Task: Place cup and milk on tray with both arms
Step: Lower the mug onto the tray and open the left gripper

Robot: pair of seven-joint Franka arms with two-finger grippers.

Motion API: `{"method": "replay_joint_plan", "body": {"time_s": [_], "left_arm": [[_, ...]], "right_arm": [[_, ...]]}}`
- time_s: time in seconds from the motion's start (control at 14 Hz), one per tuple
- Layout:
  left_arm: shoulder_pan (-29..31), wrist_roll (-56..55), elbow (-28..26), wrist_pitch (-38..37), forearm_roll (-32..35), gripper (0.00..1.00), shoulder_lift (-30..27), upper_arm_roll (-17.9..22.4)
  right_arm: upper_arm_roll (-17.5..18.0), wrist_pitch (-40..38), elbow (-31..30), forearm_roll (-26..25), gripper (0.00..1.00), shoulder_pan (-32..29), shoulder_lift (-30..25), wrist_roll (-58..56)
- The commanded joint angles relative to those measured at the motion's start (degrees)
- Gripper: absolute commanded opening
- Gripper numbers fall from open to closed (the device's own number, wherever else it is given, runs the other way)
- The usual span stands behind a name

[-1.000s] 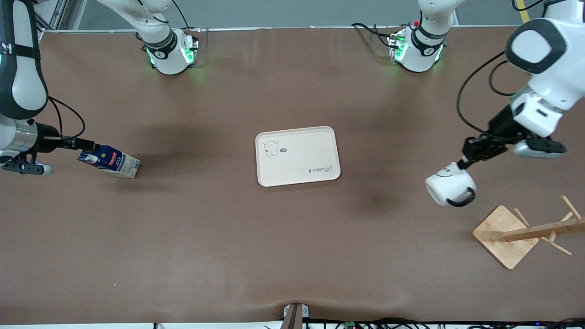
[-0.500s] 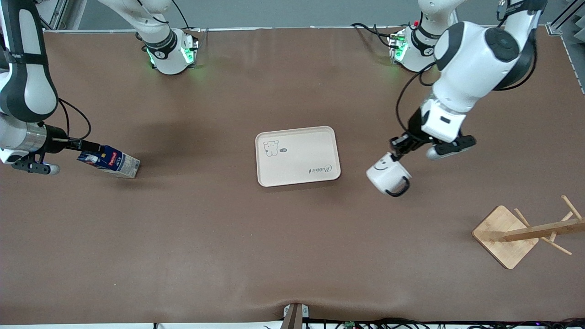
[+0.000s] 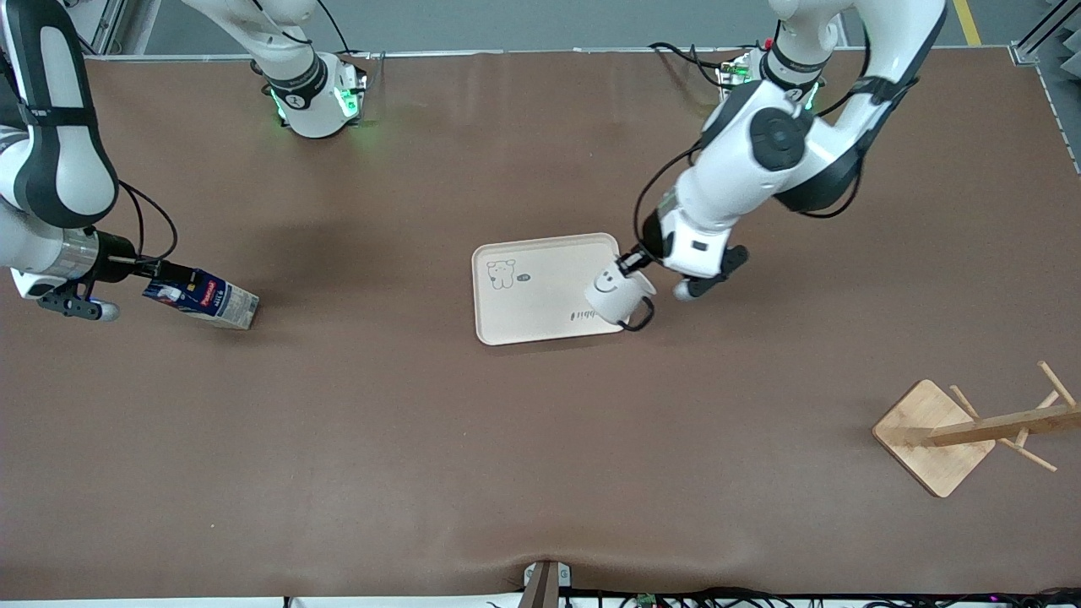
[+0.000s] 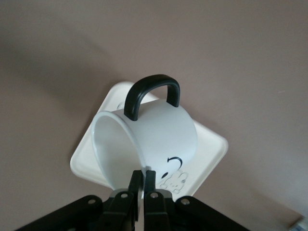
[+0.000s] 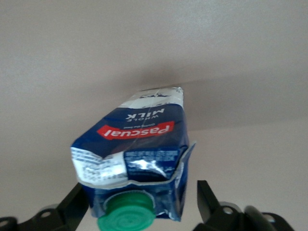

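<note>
A: What has changed in the last second?

B: The left gripper (image 3: 627, 263) has carried the cup (image 3: 616, 295) from beside the wooden mug rack (image 3: 937, 435) to the tray (image 3: 540, 287). It now hangs over the tray corner toward the left arm's end of the tabletop (image 3: 540, 473), the corner nearer the front camera. The fingers are pinched on the cup's rim, and the cup is tilted with its black handle (image 4: 151, 94) pointing away from the gripper.

A: So the cup is nearly placed?

B: I judge yes. It still has to come down and be set upright before release.

A: And the milk?

B: The milk carton (image 3: 203, 297) has not moved. It stands upright well apart from the tray, toward the right arm's end. The right gripper (image 3: 165, 274) is at its capped end with fingers spread on either side of the green cap (image 5: 126, 216), not yet clamped, though they look to have begun closing.

A: Anything in the way?

B: Nothing lies between carton and tray. The rack stands well off. Both arms will meet over the small tray, so I would watch for crowding.
</note>
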Motion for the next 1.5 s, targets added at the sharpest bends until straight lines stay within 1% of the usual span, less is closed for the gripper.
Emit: {"method": "replay_joint_plan", "body": {"time_s": [0.0, 0.07, 0.14, 0.21, 0.29, 0.36, 0.43, 0.57, 0.86, 1.0, 1.07, 1.14, 1.21, 1.29, 1.43], "left_arm": [[-10.4, -12.9, 13.7, -14.2, 9.3, 0.00, 12.5, 3.2], [-15.3, -15.2, 17.6, -19.6, 11.2, 0.00, 15.2, 5.3], [-19.4, -16.3, 20.3, -22.5, 11.8, 0.00, 16.9, 8.2], [-23.0, -16.3, 21.3, -24.0, 11.8, 0.00, 17.5, 11.1], [-25.8, -16.3, 21.4, -24.3, 11.4, 0.00, 17.7, 13.6], [-28.0, -16.1, 21.6, -24.4, 11.4, 0.00, 18.5, 15.6], [-29.5, -15.9, 21.7, -24.5, 11.5, 0.00, 19.3, 17.2], [-30.3, -15.2, 21.7, -24.6, 11.8, 0.00, 19.9, 17.7], [-30.3, -15.2, 21.7, -27.1, 11.9, 0.00, 20.1, 17.7], [-30.3, -15.2, 21.7, -27.1, 11.8, 0.00, 20.2, 17.8], [-30.2, -15.2, 22.0, -27.1, 11.8, 0.19, 20.5, 18.1], [-30.3, -15.2, 24.0, -27.1, 11.8, 0.74, 20.4, 19.3], [-30.3, -15.2, 25.5, -27.1, 12.0, 1.00, 20.1, 19.6], [-30.2, -15.2, 26.5, -27.5, 11.9, 1.00, 19.6, 19.6], [-29.5, -14.4, 31.3, -31.0, 12.3, 1.00, 18.4, 19.7]], "right_arm": [[0.8, 0.6, -1.0, 2.1, 0.48, -1.9, -0.9, -3.3], [0.8, 0.4, -1.0, 2.6, 0.31, -2.0, -0.7, -3.3], [0.8, 0.4, -1.0, 2.6, 0.21, -2.2, -0.5, -3.3], [0.8, 0.2, -1.0, 2.6, 0.13, -2.2, -0.5, -3.3], [0.8, 0.0, -0.9, 2.6, 0.11, -2.2, -0.5, -3.3], [0.8, -0.1, -0.9, 2.6, 0.11, -2.2, -0.5, -3.3], [0.8, -0.6, -0.9, 2.6, 0.09, -2.2, -0.6, -3.3], [0.9, -2.9, -0.2, 2.7, 0.02, -2.0, -0.6, -3.2], [0.9, -6.8, 2.6, 2.7, 0.00, -1.6, -0.6, -3.0], [1.1, -10.0, 5.4, 2.7, 0.00, -1.3, -0.5, -2.9], [1.1, -11.5, 6.8, 2.7, 0.00, -0.6, -0.6, -2.9], [1.1, -13.0, 8.1, 2.7, 0.00, 0.2, -0.6, -2.9], [1.1, -13.9, 8.7, 2.7, 0.00, 0.8, -0.6, -2.8], [1.1, -14.6, 8.8, 2.7, 0.00, 1.4, -0.6, -2.8], [1.1, -16.5, 10.0, 2.8, 0.00, 3.2, -0.7, -2.8]]}}
